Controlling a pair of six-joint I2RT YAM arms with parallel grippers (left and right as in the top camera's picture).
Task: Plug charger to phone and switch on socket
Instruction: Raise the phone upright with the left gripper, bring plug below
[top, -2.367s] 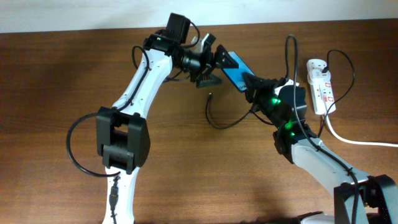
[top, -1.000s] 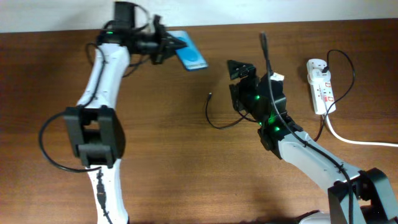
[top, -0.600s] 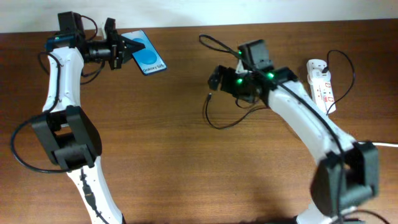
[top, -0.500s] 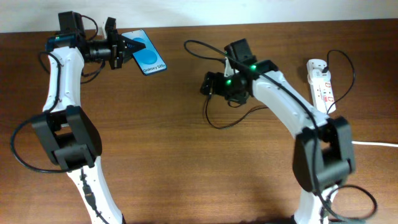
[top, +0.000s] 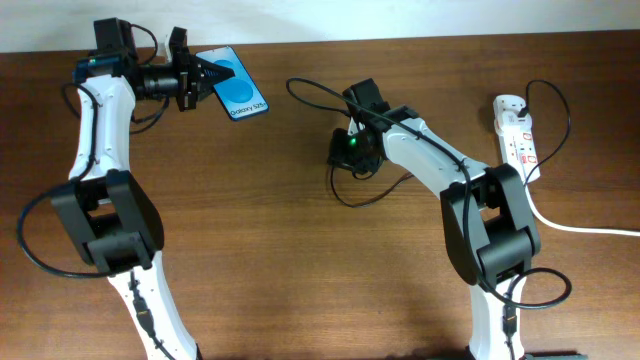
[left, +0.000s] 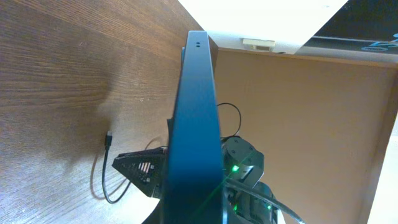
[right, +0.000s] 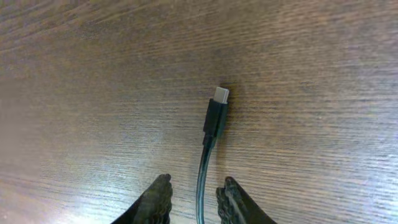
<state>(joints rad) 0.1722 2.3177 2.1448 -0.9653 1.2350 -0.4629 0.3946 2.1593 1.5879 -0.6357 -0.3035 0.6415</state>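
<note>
The phone (top: 232, 85), its blue screen lit, is held above the table's far left with my left gripper (top: 203, 75) shut on its edge. In the left wrist view the phone (left: 196, 118) stands edge-on and hides the fingers. The charger (right: 216, 116), a thin black cable, lies on the wood with its connector tip free. My right gripper (right: 196, 180) straddles the cable just behind the connector, jaws narrow, a small gap showing on each side. From above, the right gripper (top: 343, 150) is over the cable's end. The white socket (top: 517, 135) lies at the far right.
The charger cable (top: 352, 203) loops on the brown table (top: 300, 280) below the right gripper and runs toward the socket. A thick white cord (top: 580, 228) leaves the socket to the right edge. A wall stands behind the table's far edge.
The left arm swung left with the phone, then held still. The right arm came left and down over the cable's end, and its jaws have opened and are now starting to close around the cable.
</note>
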